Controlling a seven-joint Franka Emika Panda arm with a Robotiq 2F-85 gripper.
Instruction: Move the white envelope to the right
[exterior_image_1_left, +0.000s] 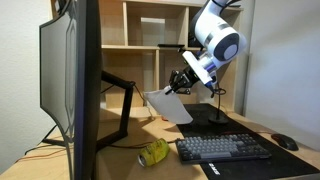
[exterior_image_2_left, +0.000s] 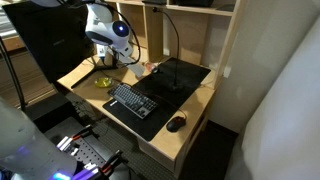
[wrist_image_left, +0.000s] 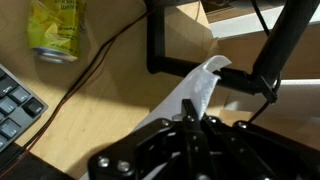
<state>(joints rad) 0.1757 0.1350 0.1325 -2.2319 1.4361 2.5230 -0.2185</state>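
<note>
Just right of centre in an exterior view, the white robot arm's hand (exterior_image_1_left: 181, 84) is pressed together on the upper edge of a flat white paper envelope (exterior_image_1_left: 170, 106). The envelope hangs tilted, lifted clear of the light wooden bench (exterior_image_1_left: 128, 166), in front of a wooden shelf unit. Below it, toward the lower middle of the frame, a crushed yellow drink can (exterior_image_1_left: 152, 152) lies on its side on the bench. A black rectangular keyboard (exterior_image_1_left: 222, 148) sits lower right on a dark mat, with a black computer mouse (exterior_image_1_left: 286, 142) at the far right edge. A large black monitor (exterior_image_1_left: 70, 80) fills the left side. From the wrist view, the envelope (wrist_image_left: 190, 95) runs up from the hand at the bottom centre, and the can (wrist_image_left: 55, 28) sits at upper left.
</note>
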